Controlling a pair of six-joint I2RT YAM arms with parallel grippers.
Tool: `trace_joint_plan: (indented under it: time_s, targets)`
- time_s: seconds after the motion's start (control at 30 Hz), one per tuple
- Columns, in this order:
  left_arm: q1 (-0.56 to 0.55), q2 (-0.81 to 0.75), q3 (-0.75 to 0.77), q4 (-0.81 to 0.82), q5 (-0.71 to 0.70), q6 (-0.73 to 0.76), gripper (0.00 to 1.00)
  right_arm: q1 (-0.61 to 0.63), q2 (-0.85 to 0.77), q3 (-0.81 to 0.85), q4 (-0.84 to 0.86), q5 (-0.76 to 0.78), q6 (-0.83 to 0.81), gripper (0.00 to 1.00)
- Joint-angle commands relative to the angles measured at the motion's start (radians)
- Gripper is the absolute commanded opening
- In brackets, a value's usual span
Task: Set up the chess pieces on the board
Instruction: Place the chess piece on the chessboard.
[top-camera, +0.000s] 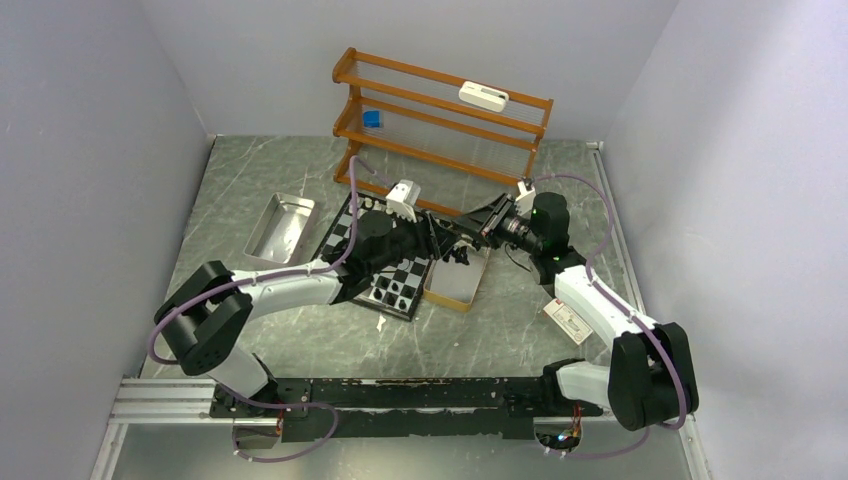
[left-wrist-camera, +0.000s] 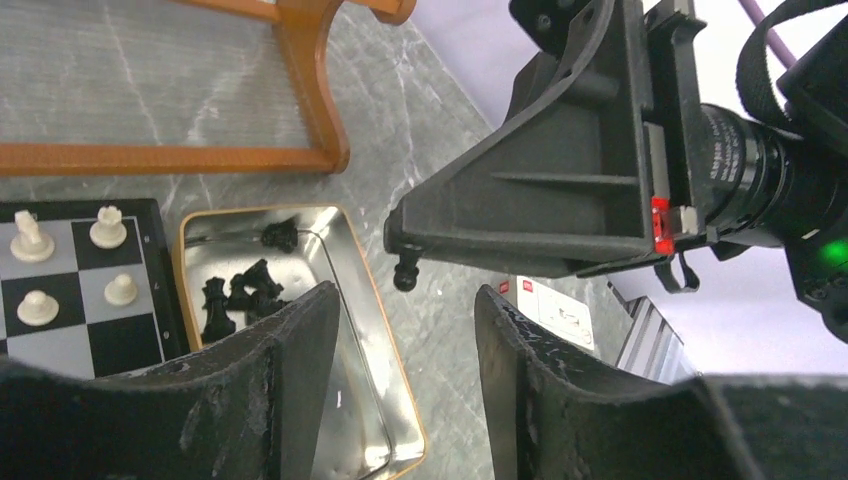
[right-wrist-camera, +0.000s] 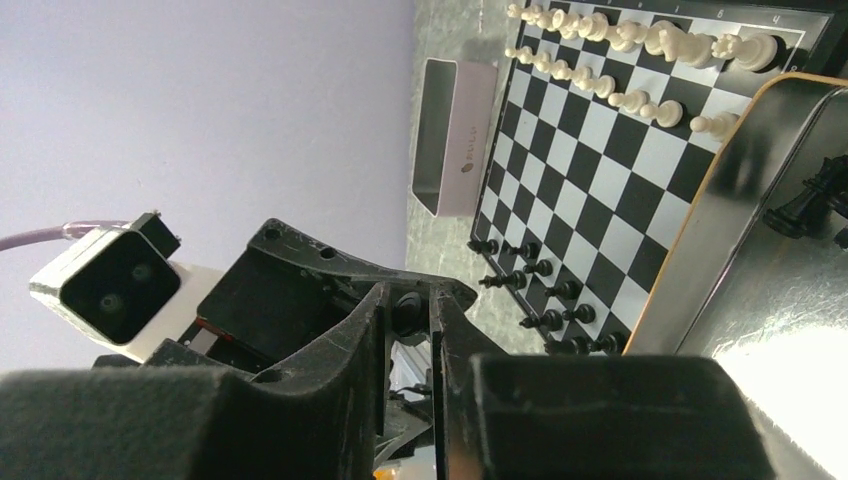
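Top view: on a grey marbled table (top-camera: 400, 345), the board (top-camera: 412, 272) lies mid-table toward the back edge, largely hidden under the left arm. A gold-rimmed tin (top-camera: 450, 292) sits just beside its right edge, a metal tray (top-camera: 280, 228) lies near its left edge, and a wooden rack (top-camera: 440, 110) stands along the back edge. The left gripper (top-camera: 440, 238) and right gripper (top-camera: 475, 230) meet tip to tip above the tin (too small here to read either grip). Left wrist view: the left gripper's jaws stand apart with nothing between them. Just beyond them, the tip of the right gripper pinches one small black piece (left-wrist-camera: 405, 272) in the air, and loose black pieces (left-wrist-camera: 240, 295) lie at the far end of the tin. Right wrist view: the right gripper's jaws are nearly together, clamped on that piece. White pieces (right-wrist-camera: 655, 35) fill two rows along one edge of the board, and black pieces (right-wrist-camera: 540, 268) only partly fill the opposite edge. The step in hand looks like a mid-air handover of a black piece bound for the unfinished black rows. The next move calls for the left jaws to line up around the piece and grip it before the right lets go, because something this small could easily slip and fall back into the tin.
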Motion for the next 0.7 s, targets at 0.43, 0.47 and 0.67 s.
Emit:
trace_joint_plan:
  time_s: [0.43, 0.47, 0.67]
  targets:
    - [-0.01, 0.038, 0.042, 0.123, 0.006, 0.022, 0.46, -0.009, -0.02, -0.048, 0.097, -0.008, 0.06, 0.2]
    - [-0.011, 0.038, 0.037, 0.128, 0.006, 0.02, 0.45, -0.009, -0.021, -0.047, 0.096, -0.008, 0.06, 0.2]
    - [-0.011, 0.052, 0.037, 0.132, 0.019, 0.024, 0.46, -0.011, -0.024, -0.045, 0.092, 0.001, 0.058, 0.2]
